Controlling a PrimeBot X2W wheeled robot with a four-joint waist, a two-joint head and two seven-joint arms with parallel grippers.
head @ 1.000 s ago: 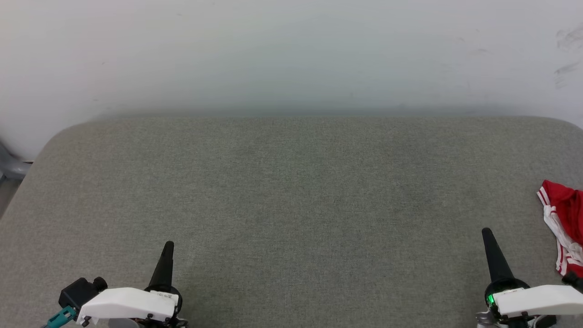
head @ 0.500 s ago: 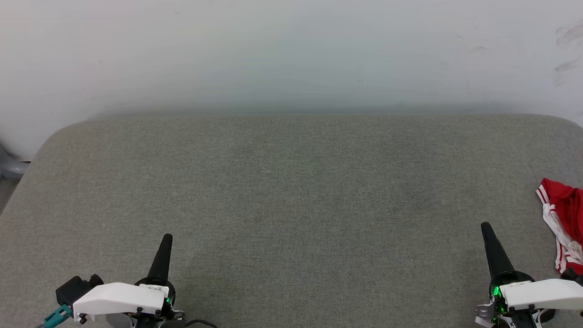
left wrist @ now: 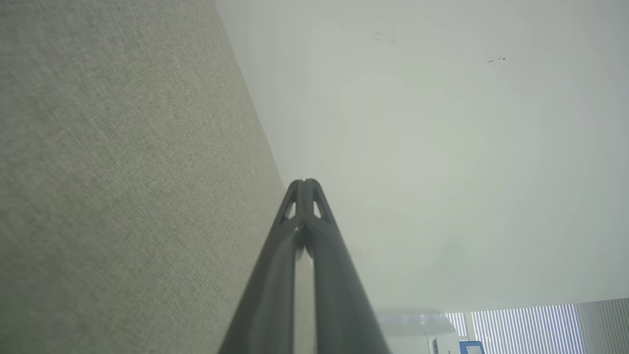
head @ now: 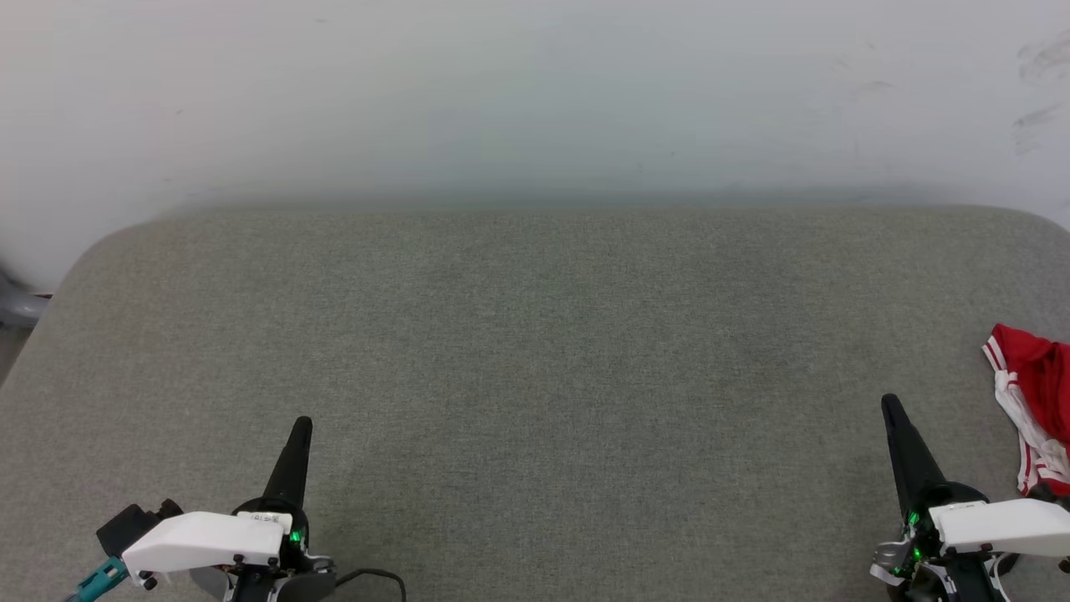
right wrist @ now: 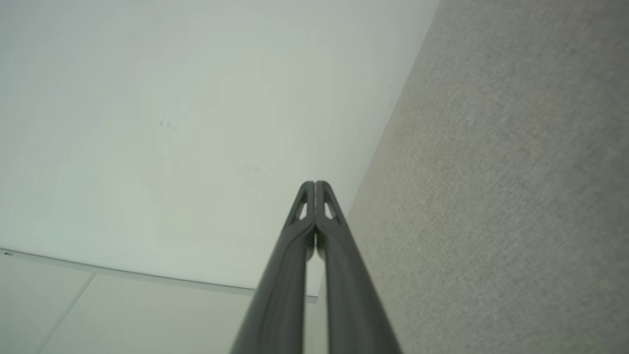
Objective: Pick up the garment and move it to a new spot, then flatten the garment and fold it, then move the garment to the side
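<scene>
So the biggest thing here is the grey-green woven fabric pad [head: 535, 334] with rounded corners. It takes up most of the head view and is backed by a plain off-white wall [head: 535, 100] with a few scuffs at the upper right. Both arms sit low at the near edge, white wrist housings [head: 205, 539] roughly level, fingers pointing away toward the wall. The left gripper [head: 301, 428] is at the lower left, tip leaning a touch right, its two dark fingers pressed together with nothing between them. The right gripper [head: 891, 408] at the lower right leans a bit left, also pinched closed and empty. The garment [head: 1041, 368], a crumpled red T-shirt with white and red-striped trim, lies on the pad at the far right edge, cut off by the frame. It's just beside the right wrist but apart from the fingers. Tiny green lights [head: 295, 536] glow on both wrists.
</scene>
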